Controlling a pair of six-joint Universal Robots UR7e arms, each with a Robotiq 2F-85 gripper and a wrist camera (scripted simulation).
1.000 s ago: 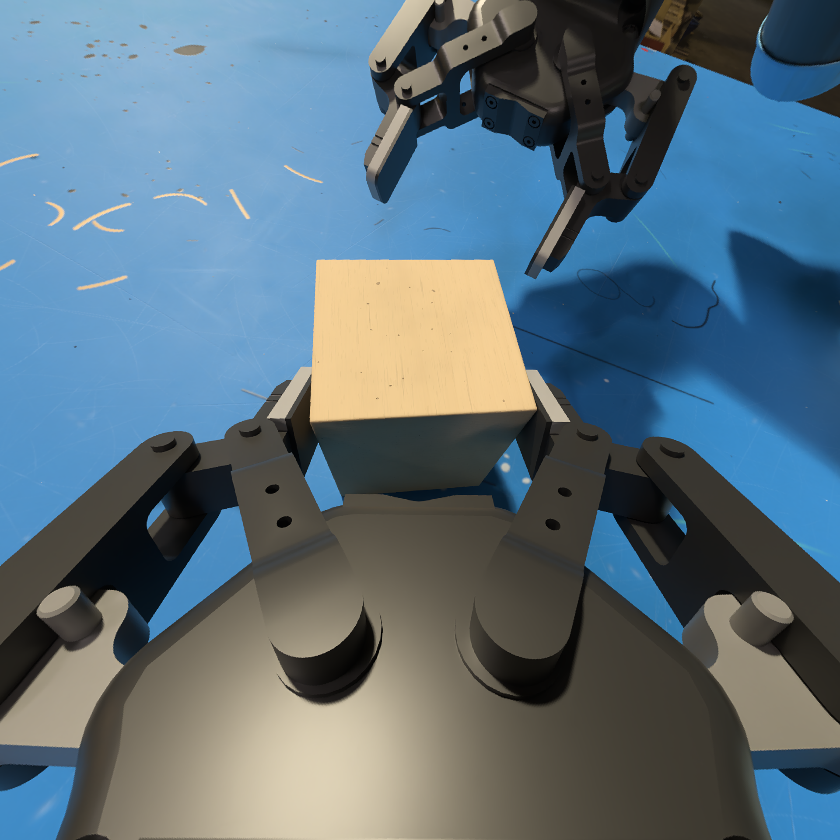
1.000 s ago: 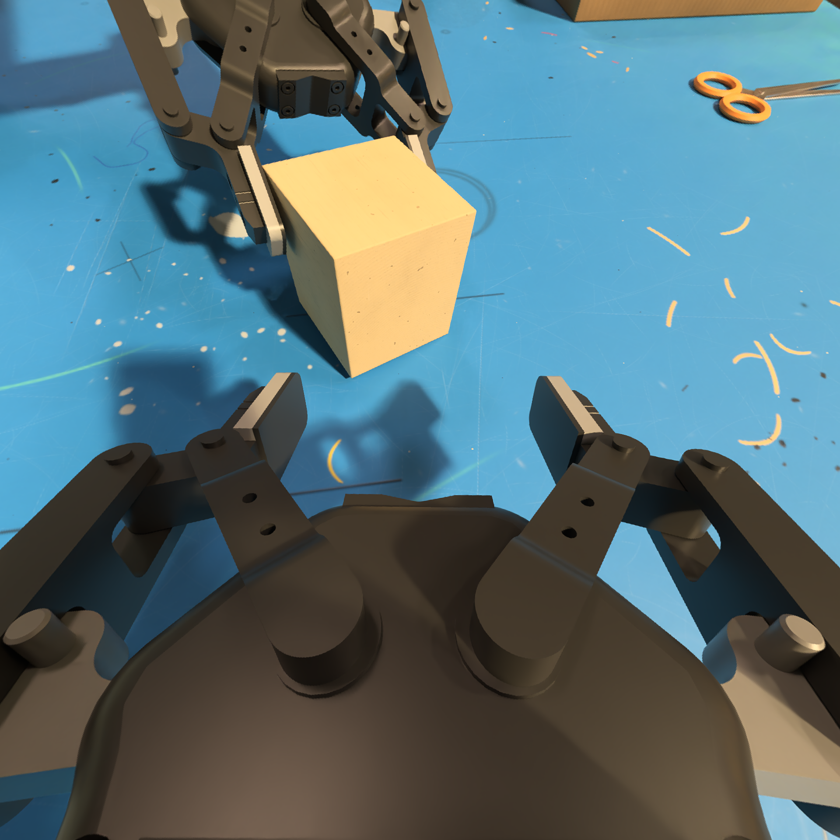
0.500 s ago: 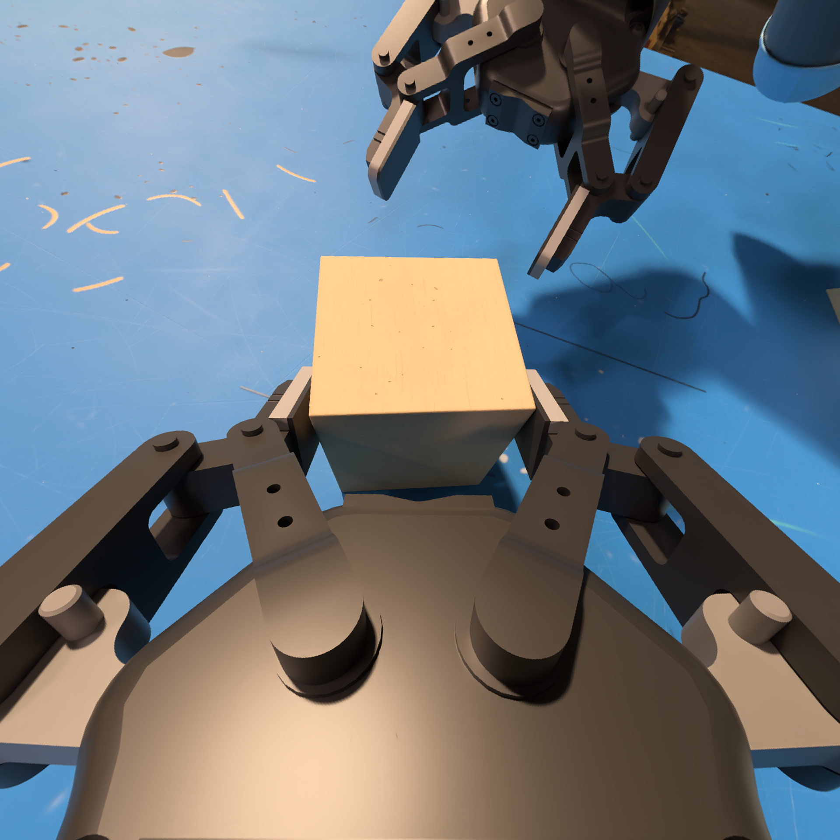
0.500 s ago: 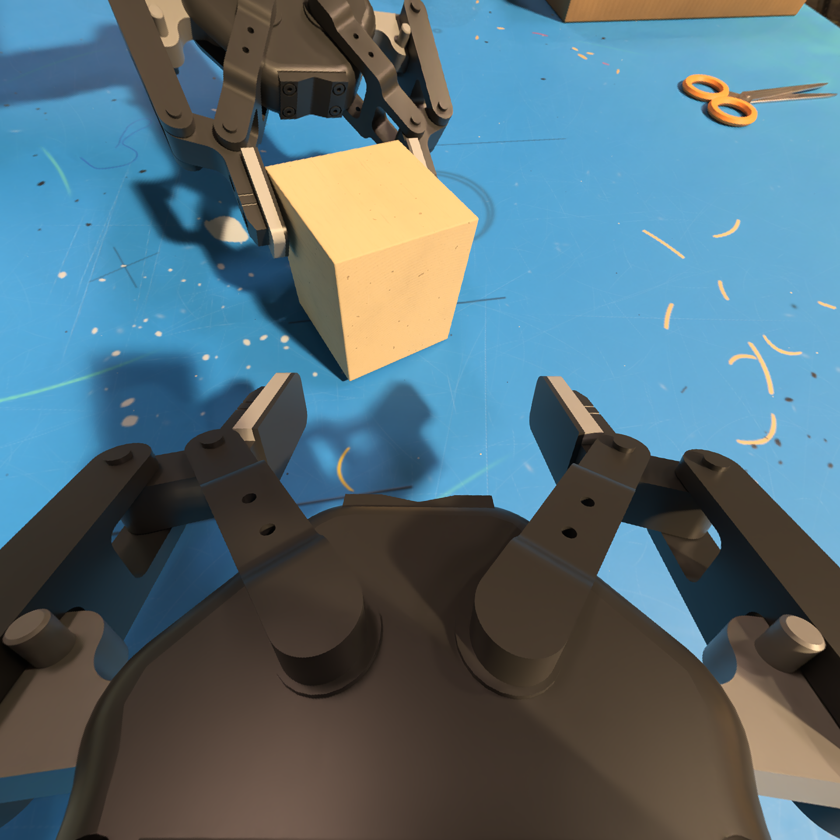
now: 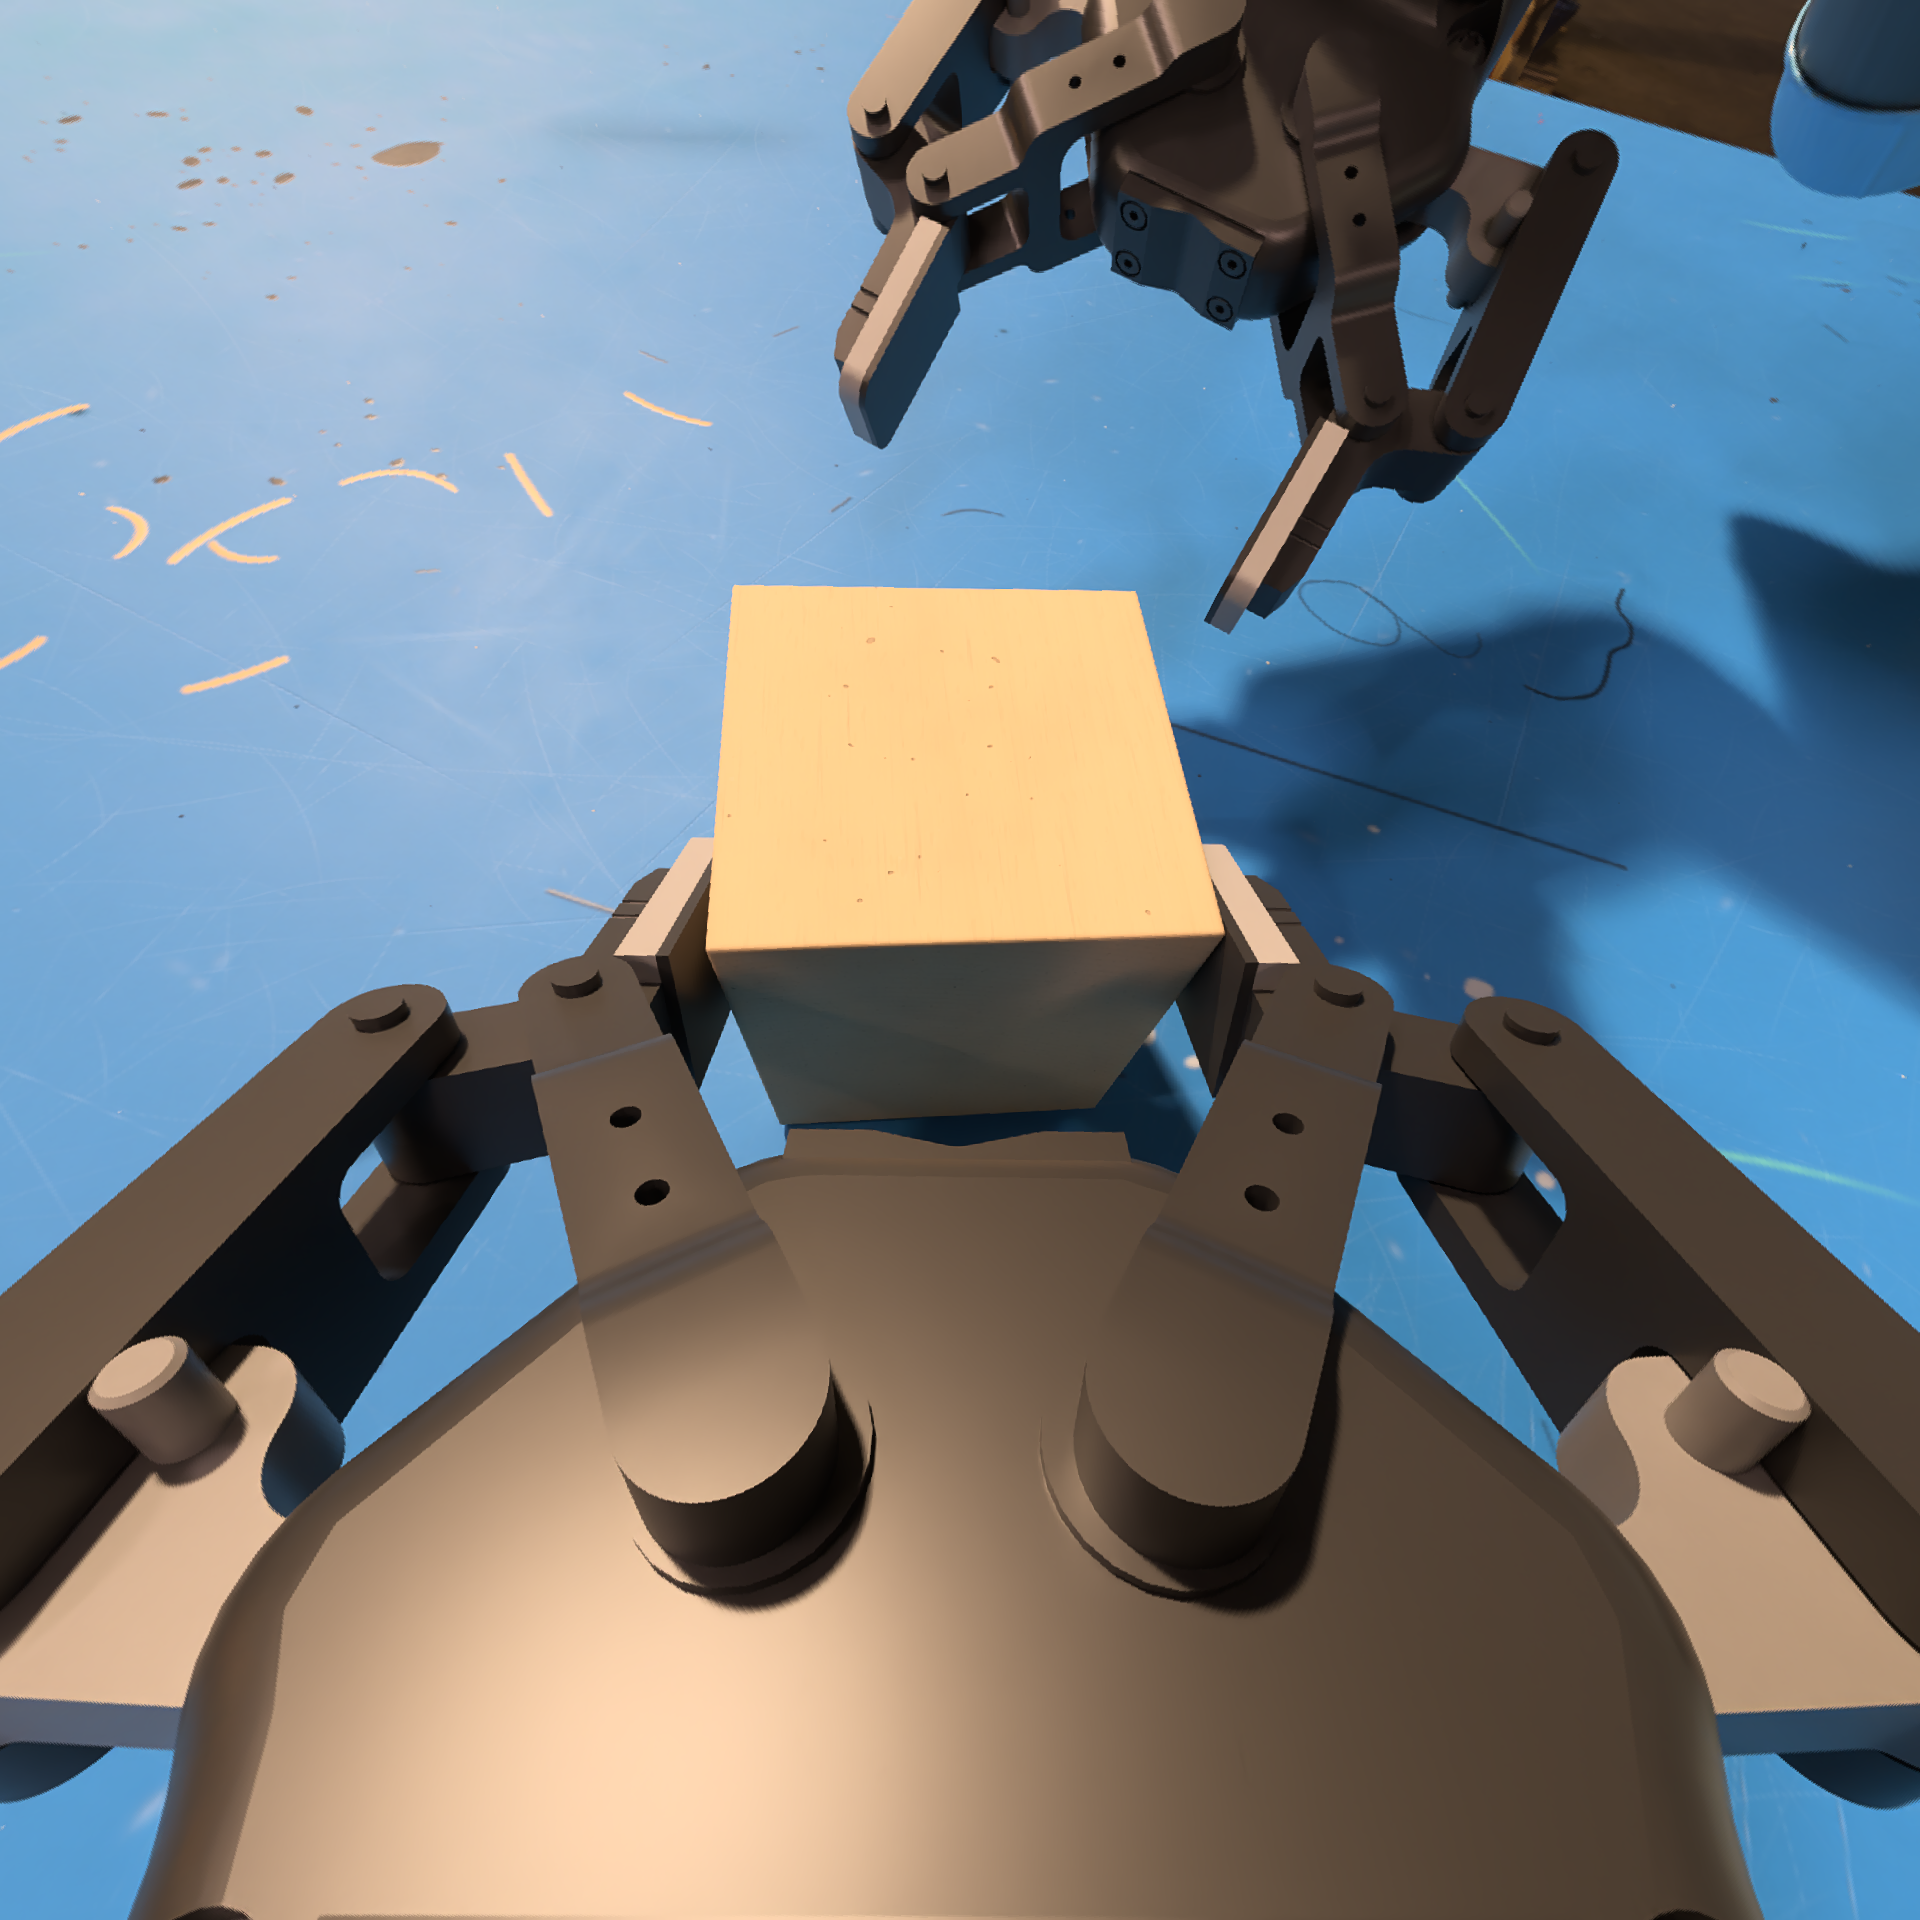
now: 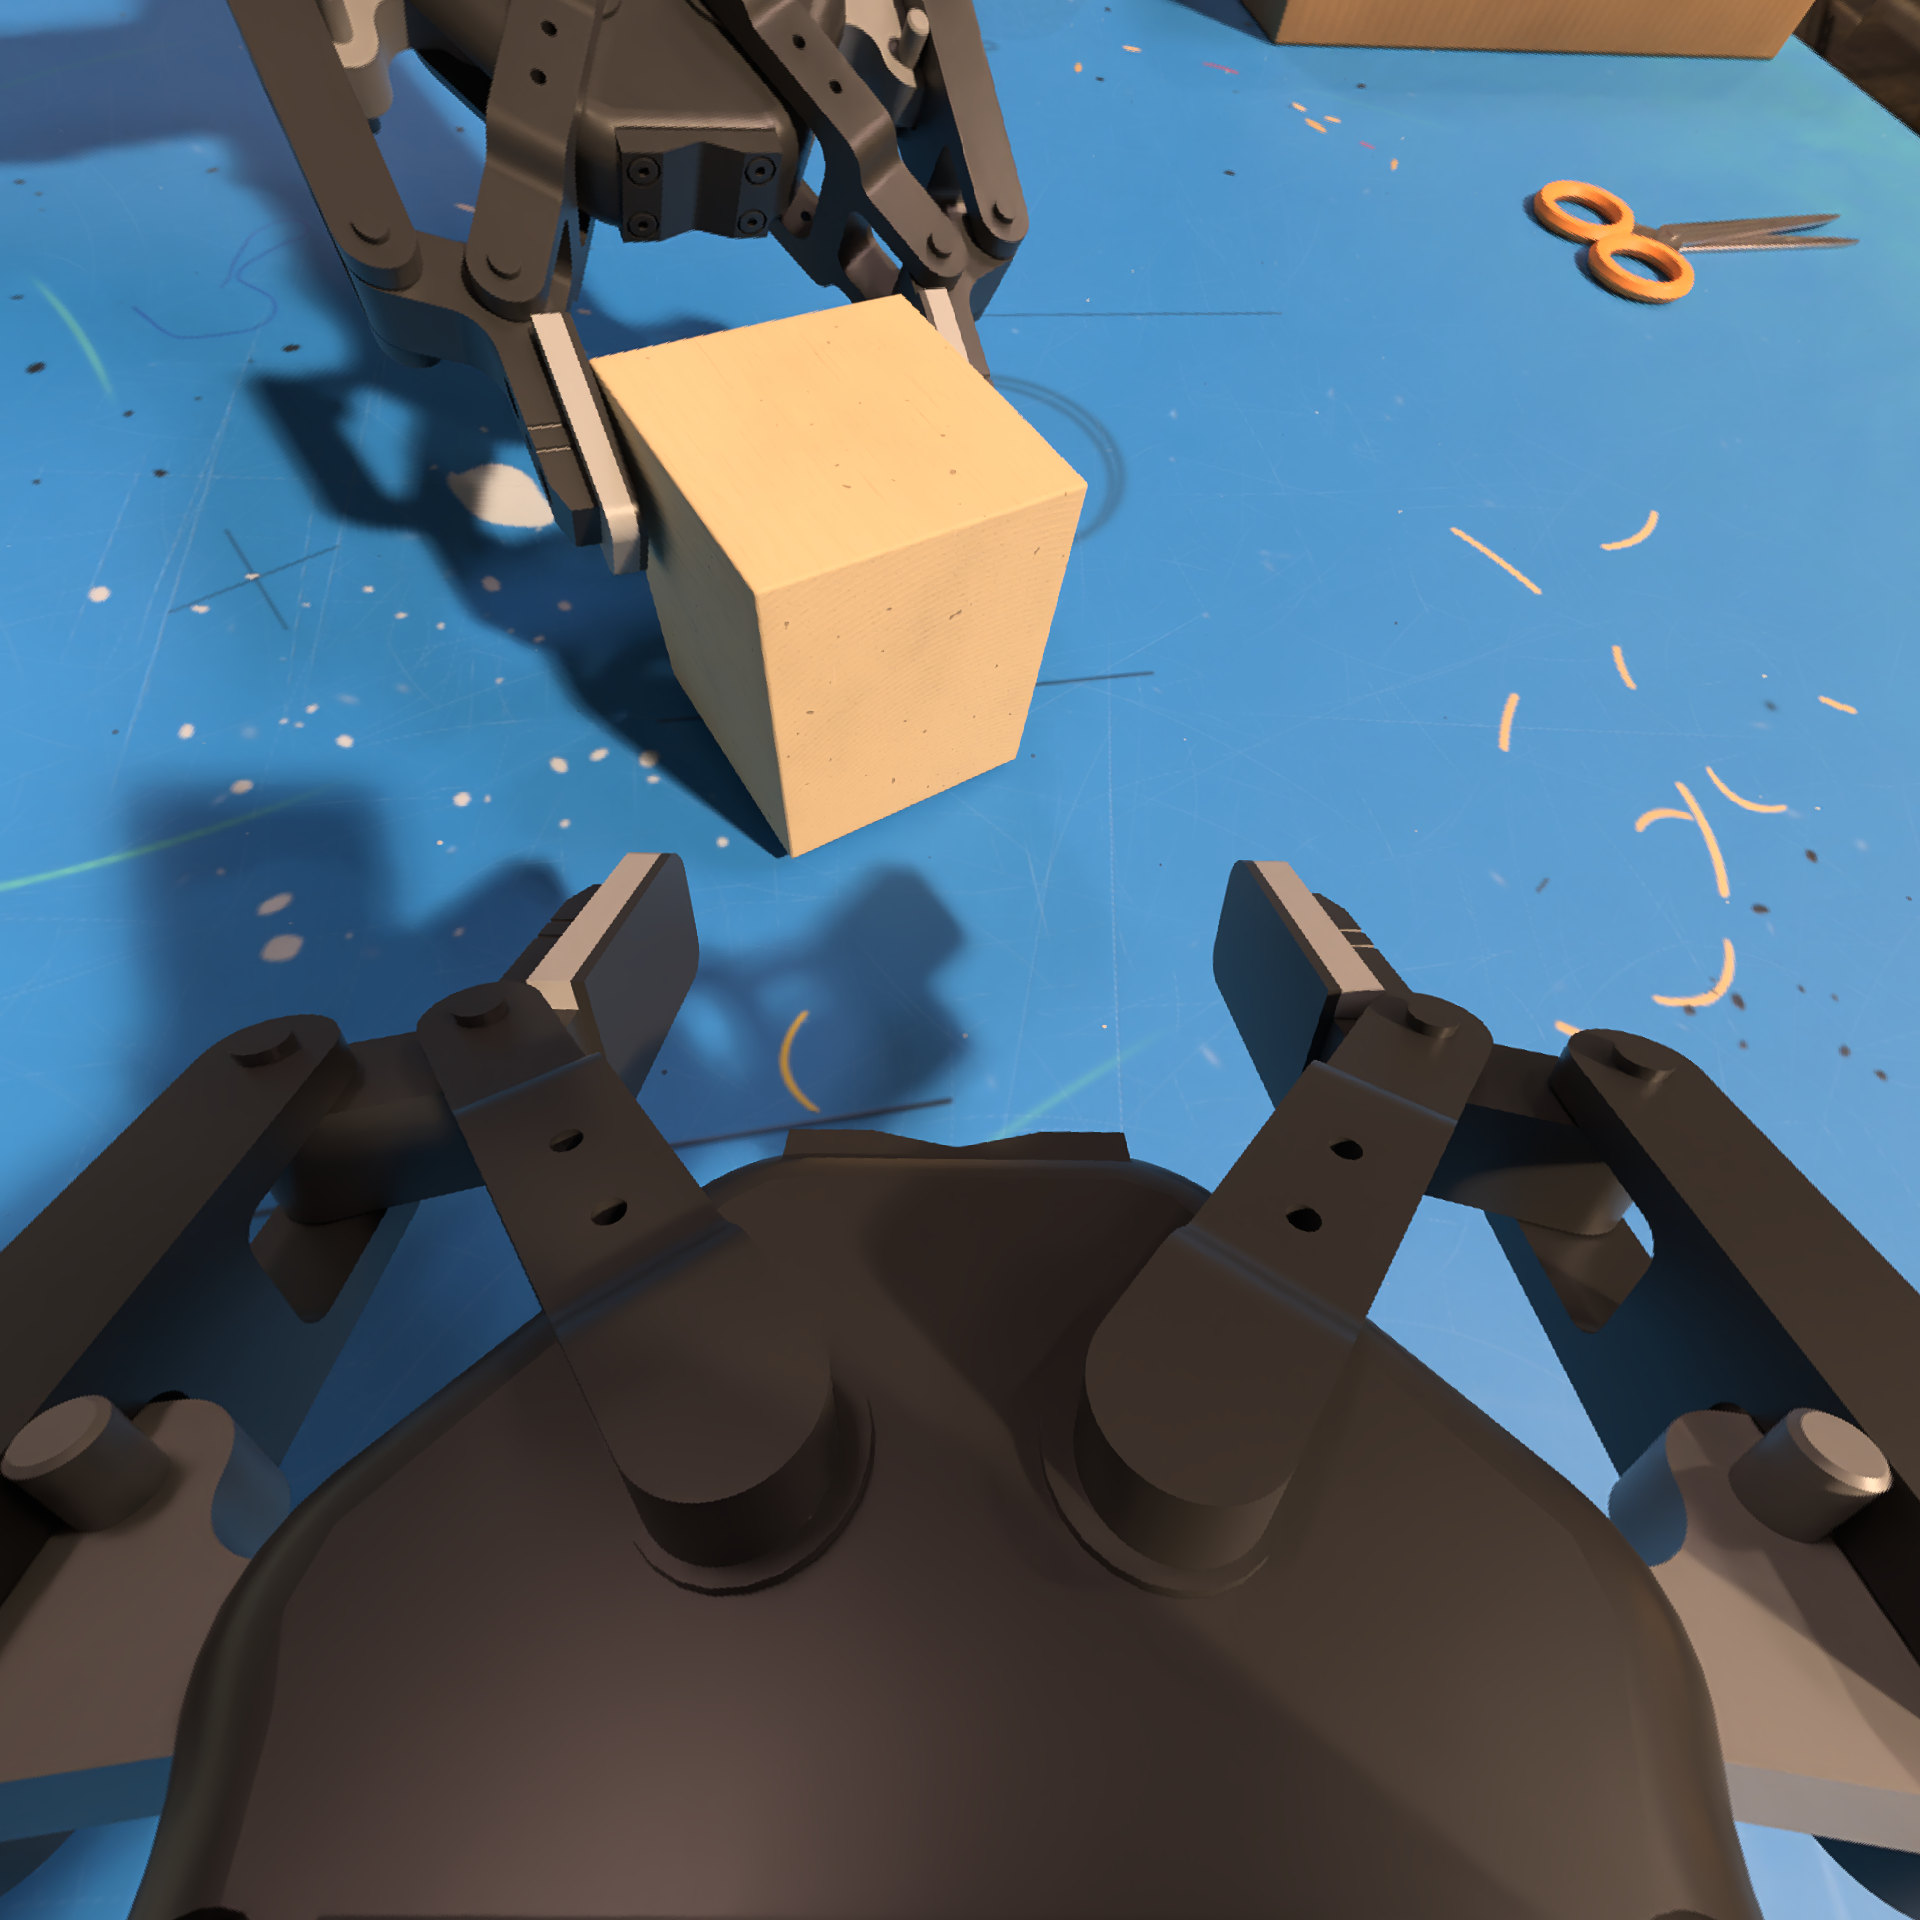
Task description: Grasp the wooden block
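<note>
The wooden block (image 5: 951,769) is a pale cube held between the pads of my left gripper (image 5: 956,920), which is shut on its two sides near the near edge. In the right wrist view the block (image 6: 883,540) sits tilted, its lower corner above the blue table (image 6: 1299,623), with the left gripper (image 6: 769,384) clamped on it from behind. My right gripper (image 6: 956,914) is open and empty, just in front of the block and not touching it. It also shows in the left wrist view (image 5: 1070,488), open, beyond the block.
Orange-handled scissors (image 6: 1621,244) lie at the far right. A brown box (image 6: 1507,26) stands at the top edge. Curved orange marks (image 6: 1704,831) and specks dot the table. The table edge (image 5: 1662,135) runs behind the right gripper.
Almost nothing has moved. The left gripper stays clamped on the block. The right wrist view has shifted slightly, so the scissors sit a little further left and lower.
</note>
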